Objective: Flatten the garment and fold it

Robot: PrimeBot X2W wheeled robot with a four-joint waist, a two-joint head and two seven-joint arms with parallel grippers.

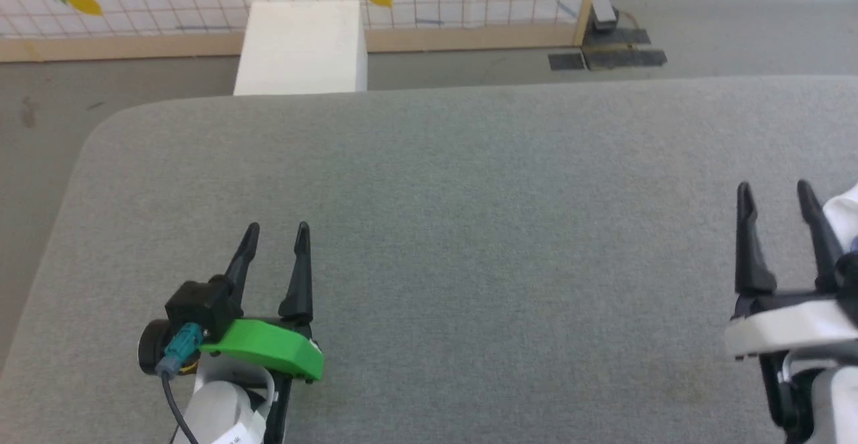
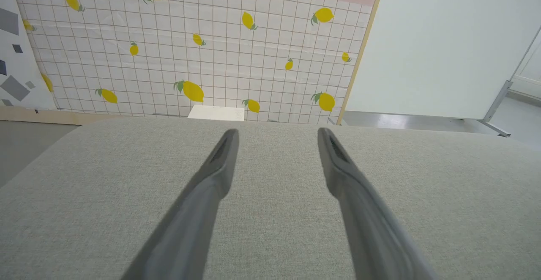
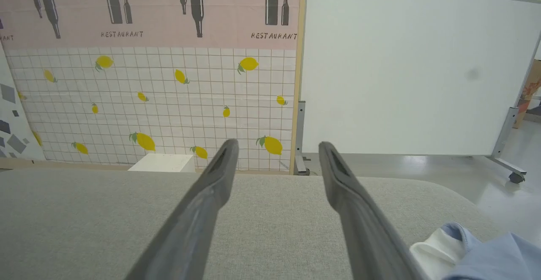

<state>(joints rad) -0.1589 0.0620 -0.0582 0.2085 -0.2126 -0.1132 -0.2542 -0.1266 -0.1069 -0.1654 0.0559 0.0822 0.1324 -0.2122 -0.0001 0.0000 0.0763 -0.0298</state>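
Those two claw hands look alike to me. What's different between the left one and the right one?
The left gripper sits on a green mount; the right gripper on a white mount. The light blue garment lies bunched right beside the right gripper, while the left gripper has bare grey surface around it. Both are open, empty, with two dark fingers.

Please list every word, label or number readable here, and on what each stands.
"RESTAURANT": under the bottle drawings on the pink wall panel, twice whole in the right wrist view, once in the left wrist view.
"ANT": the same word, cut by the right wrist view's left edge.
White label on the left arm, head view: too small to read.
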